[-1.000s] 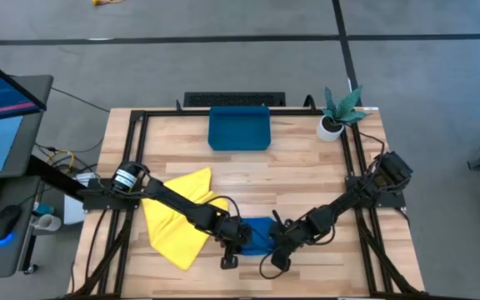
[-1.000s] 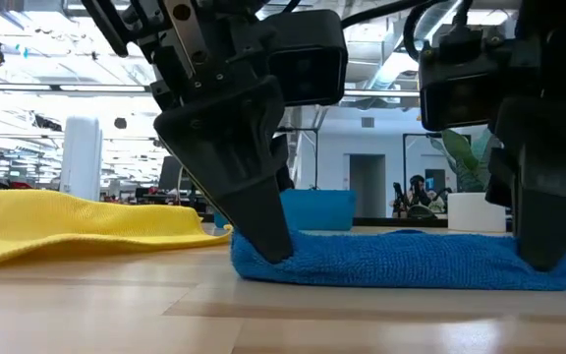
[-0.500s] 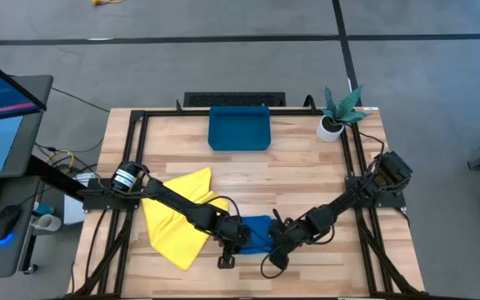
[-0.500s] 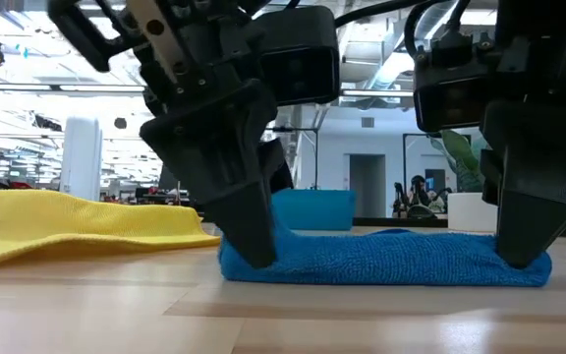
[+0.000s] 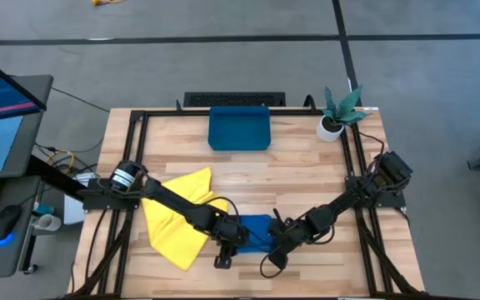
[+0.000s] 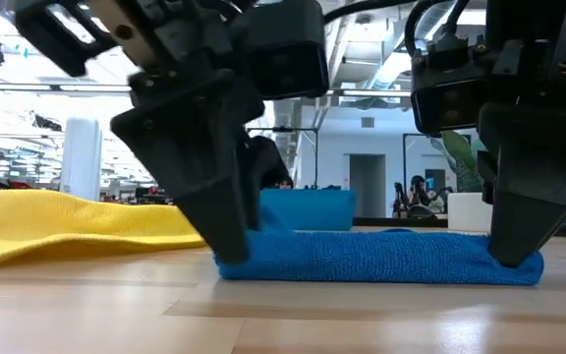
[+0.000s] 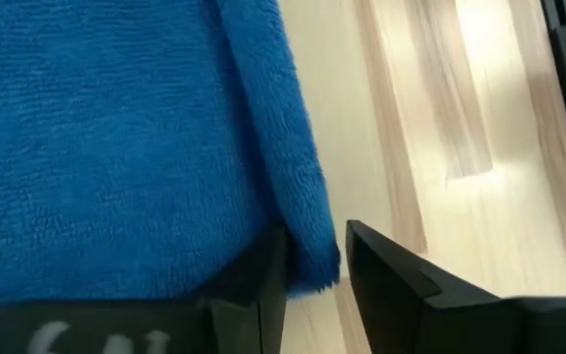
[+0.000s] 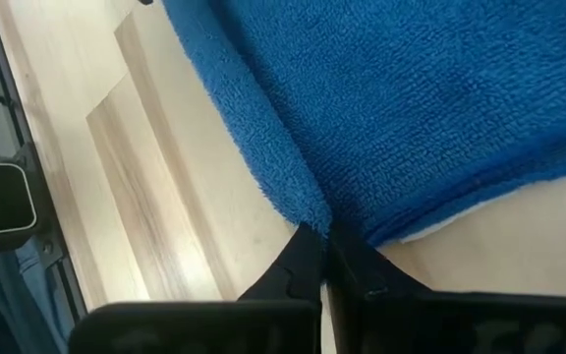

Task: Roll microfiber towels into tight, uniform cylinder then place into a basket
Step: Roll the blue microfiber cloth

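Blue towel (image 5: 257, 228) roll near the table's front edge may unravel: left gripper (image 7: 314, 270) parted, right gripper (image 8: 324, 258) pinched on its edge.

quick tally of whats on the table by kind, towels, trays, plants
towels: 2, a yellow towel and a blue towel
trays: 1, the teal basket
potted plants: 1, the plant pot
total: 4

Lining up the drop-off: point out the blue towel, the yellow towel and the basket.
blue towel (image 6: 381, 258): low view, front face of the folded strip.
yellow towel (image 5: 173, 227): high view, middle of the spread cloth.
basket (image 5: 240, 129): high view, bare floor of the tray.
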{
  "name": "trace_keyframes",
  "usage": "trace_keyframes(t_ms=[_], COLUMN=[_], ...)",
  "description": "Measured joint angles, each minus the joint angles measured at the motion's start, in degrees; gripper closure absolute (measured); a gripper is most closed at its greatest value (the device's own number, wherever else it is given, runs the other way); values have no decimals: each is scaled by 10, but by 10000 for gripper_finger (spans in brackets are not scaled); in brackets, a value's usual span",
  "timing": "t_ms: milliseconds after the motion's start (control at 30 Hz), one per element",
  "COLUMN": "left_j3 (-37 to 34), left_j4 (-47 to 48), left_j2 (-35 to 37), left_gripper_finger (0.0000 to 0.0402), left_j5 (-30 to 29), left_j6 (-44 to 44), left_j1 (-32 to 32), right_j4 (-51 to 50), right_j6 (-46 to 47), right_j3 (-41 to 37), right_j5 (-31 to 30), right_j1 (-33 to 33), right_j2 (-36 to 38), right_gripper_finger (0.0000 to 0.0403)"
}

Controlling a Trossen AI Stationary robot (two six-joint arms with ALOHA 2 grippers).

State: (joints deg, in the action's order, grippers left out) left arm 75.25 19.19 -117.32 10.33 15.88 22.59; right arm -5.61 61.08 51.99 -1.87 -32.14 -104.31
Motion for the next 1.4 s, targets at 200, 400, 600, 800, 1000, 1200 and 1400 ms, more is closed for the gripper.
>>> trace_keyframes(t_ms=[200,400,600,800,1000,1200,1400], left_j3=[-2,-2,-1,-1,-32,-43,-41], left_j4=[46,71,39,-66,-118,-151,-167], left_j2=[31,41,41,39,37,21,0], left_gripper_finger=[315,316,316,316,316,316,316], left_j5=[-42,-87,-141,-146,-131,-83,-85], left_j6=[-2,-2,-52,-145,-157,-157,-155], left_j1=[19,45,76,90,66,48,40], right_j4=[0,0,1,3,3,4,3], right_j6=[0,0,0,0,0,0,0], right_j3=[0,0,-1,-1,-1,-1,0], right_j5=[-12,-12,-14,-14,-14,-14,-12], right_j1=[-1,-1,-1,0,0,0,0], right_j2=[0,0,0,0,0,0,0], right_gripper_finger=[390,385,387,387,386,390,385])
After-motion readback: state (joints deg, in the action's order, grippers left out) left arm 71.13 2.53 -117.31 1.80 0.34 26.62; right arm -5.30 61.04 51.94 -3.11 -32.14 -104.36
